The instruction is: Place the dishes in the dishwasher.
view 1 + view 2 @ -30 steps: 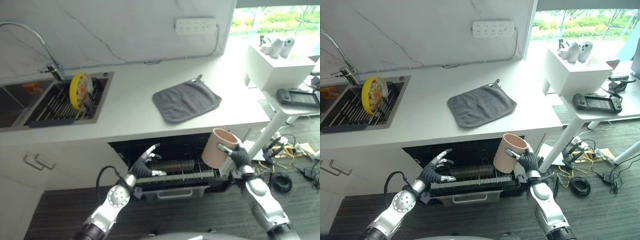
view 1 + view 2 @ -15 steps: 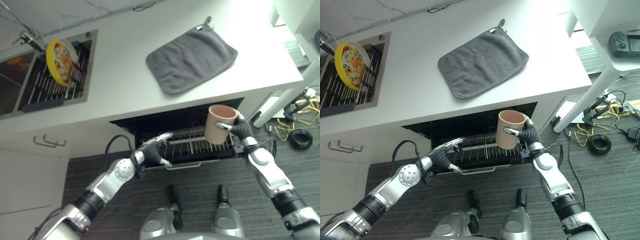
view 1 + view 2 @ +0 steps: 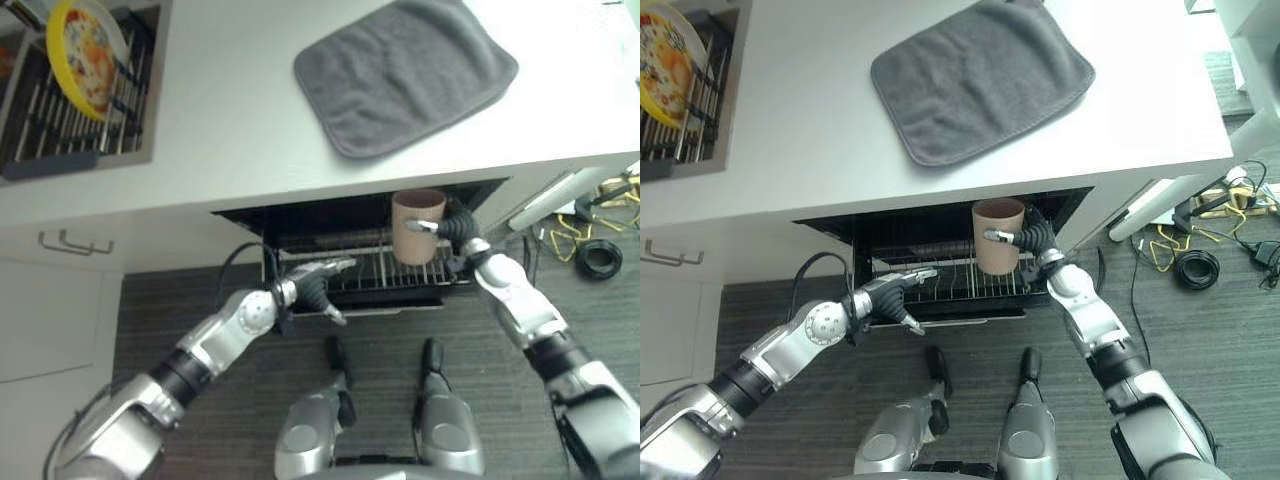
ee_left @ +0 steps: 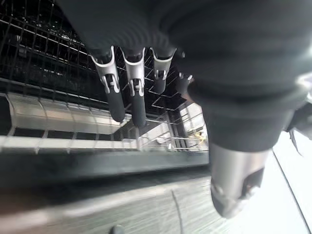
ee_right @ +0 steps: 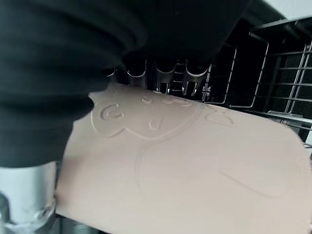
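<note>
So the right hand (image 3: pixel 1032 238) has its fingers wrapped around a smooth, matte tan cup (image 3: pixel 998 235), held upright with its mouth up, right at the front of the pulled-out black wire dishwasher rack (image 3: pixel 375 283) in the middle of the frame. Up close, the cup's wall has a faint embossed figure on it. The left hand (image 3: pixel 312 285) sits at the rack's front edge, lower left of centre, fingers straight and relaxed with nothing in them, dark tips over the thin wire grid. The rack sticks out from under the white bench (image 3: pixel 240 110), so the overhang is tight just above the cup. A soft grey square cloth (image 3: pixel 980 72) lies flat on the bench, top centre. A round yellow patterned plate (image 3: pixel 88 42) stands on edge in the sink's rack, upper left corner.
</note>
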Robot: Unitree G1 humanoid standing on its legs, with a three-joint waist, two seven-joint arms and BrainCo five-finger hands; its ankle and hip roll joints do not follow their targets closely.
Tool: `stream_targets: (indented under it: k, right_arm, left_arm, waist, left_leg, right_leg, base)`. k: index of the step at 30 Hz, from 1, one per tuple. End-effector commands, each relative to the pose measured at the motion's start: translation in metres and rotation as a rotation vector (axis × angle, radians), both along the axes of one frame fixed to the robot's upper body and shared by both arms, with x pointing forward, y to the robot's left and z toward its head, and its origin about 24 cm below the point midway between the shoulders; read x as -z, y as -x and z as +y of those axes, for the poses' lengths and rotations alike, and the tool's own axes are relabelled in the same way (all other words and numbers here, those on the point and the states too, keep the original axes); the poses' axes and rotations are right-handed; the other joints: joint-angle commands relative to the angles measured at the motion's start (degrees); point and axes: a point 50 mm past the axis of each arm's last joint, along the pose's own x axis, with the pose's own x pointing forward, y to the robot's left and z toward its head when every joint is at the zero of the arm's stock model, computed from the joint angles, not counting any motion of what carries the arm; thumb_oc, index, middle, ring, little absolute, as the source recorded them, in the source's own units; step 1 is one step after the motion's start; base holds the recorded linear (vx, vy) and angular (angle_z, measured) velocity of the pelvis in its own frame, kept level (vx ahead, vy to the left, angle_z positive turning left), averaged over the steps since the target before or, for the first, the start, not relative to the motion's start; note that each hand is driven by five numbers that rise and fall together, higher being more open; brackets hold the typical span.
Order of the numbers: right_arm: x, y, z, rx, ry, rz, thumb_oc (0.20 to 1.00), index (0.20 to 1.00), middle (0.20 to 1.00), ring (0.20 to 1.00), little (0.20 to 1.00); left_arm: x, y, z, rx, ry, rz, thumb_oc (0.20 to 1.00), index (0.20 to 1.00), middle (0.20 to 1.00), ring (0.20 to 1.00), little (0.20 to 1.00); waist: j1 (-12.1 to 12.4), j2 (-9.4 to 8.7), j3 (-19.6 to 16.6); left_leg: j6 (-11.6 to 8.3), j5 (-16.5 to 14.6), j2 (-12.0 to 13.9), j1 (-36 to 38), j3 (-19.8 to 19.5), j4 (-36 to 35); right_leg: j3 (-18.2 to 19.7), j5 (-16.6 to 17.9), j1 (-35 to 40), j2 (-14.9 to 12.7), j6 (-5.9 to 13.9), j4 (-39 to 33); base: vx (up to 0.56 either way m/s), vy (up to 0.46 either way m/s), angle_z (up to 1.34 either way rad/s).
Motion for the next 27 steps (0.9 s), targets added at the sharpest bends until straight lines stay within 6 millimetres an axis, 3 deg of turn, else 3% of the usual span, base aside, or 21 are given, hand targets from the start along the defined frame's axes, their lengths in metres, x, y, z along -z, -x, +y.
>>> stream_targets:
  k: [1,9,15,19,27]
  right_arm:
    - [-0.021,-0.004,0.012,-0.035,-0.054,-0.075,0.2,0.2,0.2,0.2,0.2]
    - [-0.028,-0.022,-0.004,0.08,-0.054,-0.06,0.2,0.2,0.2,0.2,0.2]
    - [-0.025,-0.034,-0.017,0.209,-0.174,0.001,0.2,0.2,0.2,0.2,0.2]
    - [-0.043,-0.044,-0.025,0.267,-0.152,-0.039,0.2,0.2,0.2,0.2,0.2]
    - [-0.054,-0.051,-0.03,0.318,-0.148,-0.053,0.2,0.2,0.2,0.2,0.2]
  left_arm:
    - [-0.008,-0.003,0.011,-0.003,-0.064,-0.043,1.0,1.0,1.0,1.0,1.0]
    - [-0.029,-0.012,0.006,0.041,-0.115,-0.109,1.0,1.0,1.0,1.0,1.0]
    - [-0.039,-0.014,-0.001,0.068,-0.118,-0.118,1.0,1.0,1.0,1.0,1.0]
    - [-0.048,-0.012,-0.01,0.155,-0.152,-0.092,1.0,1.0,1.0,1.0,1.0]
    - [-0.037,0.007,-0.023,0.322,-0.231,0.114,1.0,1.0,1.0,1.0,1.0]
  waist:
    - [1.6,-2.39,-1.3]
    - [3.2,-2.11,0.3]
    - [3.7,-1.48,0.3]
    - [4.3,-0.62,0.3]
    - [5.0,0.67,0.3]
  left_leg:
    - [-1.49,-6.2,1.2,0.2,-2.6,6.9]
    - [-1.47,-5.9,1.2,-3.5,-2.9,8.5]
    - [-1.45,-6.0,0.9,-4.2,-2.8,8.5]
    - [-1.45,-6.0,0.6,-5.0,-2.6,8.6]
    - [-1.09,-6.5,-0.3,-5.9,-3.7,9.0]
  right_leg:
    - [0.4,-5.0,-3.0,-1.8,0.32,8.5]
    - [-0.5,-4.8,-6.7,-2.3,0.47,10.5]
    - [-0.8,-4.7,-7.6,-2.7,0.64,10.8]
    - [-1.0,-4.4,-8.5,-3.2,0.8,11.0]
    - [-0.8,-4.7,-9.4,-3.5,0.75,11.9]
  base:
    - [-0.07,-0.021,0.05]
    - [-0.05,-0.006,0.08]
    - [-0.01,0.006,0.0]
    - [-0.04,0.031,0.0]
    - [-0.01,0.011,-0.01]
